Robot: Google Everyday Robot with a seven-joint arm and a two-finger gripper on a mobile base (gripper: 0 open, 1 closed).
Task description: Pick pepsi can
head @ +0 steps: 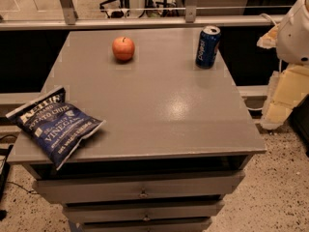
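The pepsi can [208, 47] stands upright at the far right of the grey tabletop [164, 105]. It is dark blue with white vertical lettering and a silver top. My gripper [279, 100] hangs off the table's right side, beyond the edge, to the right of the can and nearer the camera. It is well apart from the can and touches nothing on the table. The white arm housing [295, 30] sits above it at the right edge of the view.
A red apple [123, 49] sits at the far middle-left of the table. A flat blue chip bag [53, 126] lies at the front left, overhanging the edge. Drawers [142, 190] are below the top. A rail [145, 23] runs behind the table.
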